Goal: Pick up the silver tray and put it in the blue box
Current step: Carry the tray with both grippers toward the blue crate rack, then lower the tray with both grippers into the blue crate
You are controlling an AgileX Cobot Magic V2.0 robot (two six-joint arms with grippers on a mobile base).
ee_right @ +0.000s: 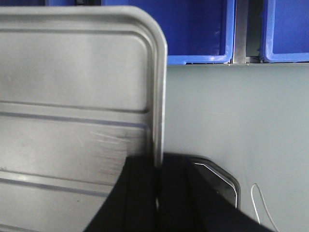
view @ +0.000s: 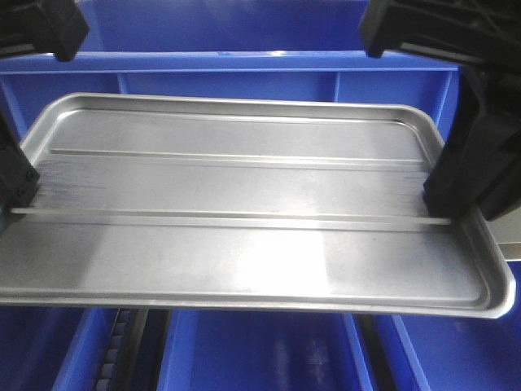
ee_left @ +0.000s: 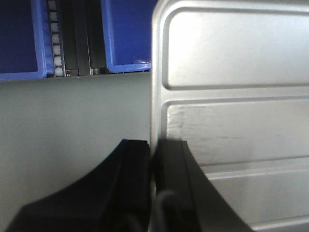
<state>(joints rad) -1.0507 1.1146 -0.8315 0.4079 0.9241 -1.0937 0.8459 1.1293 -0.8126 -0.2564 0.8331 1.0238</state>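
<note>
Grasp complete: left pincer and right pincer are clamping the tray by opposite short rims, holding it lifted above the desk. Placement in the box is pending.

Left gripper: jaws closed on the left short rim of the silver tray, one black finger outside the rim, the other lying over the inside. Right gripper: same clamp on the opposite short rim, fingers straddling the edge. In the front view each gripper sits at its own end, roughly level with the other, tray spanning between them. Dark blocks at that view's top corners are likely upper arm links, but they are cropped, so unsure.
</note>
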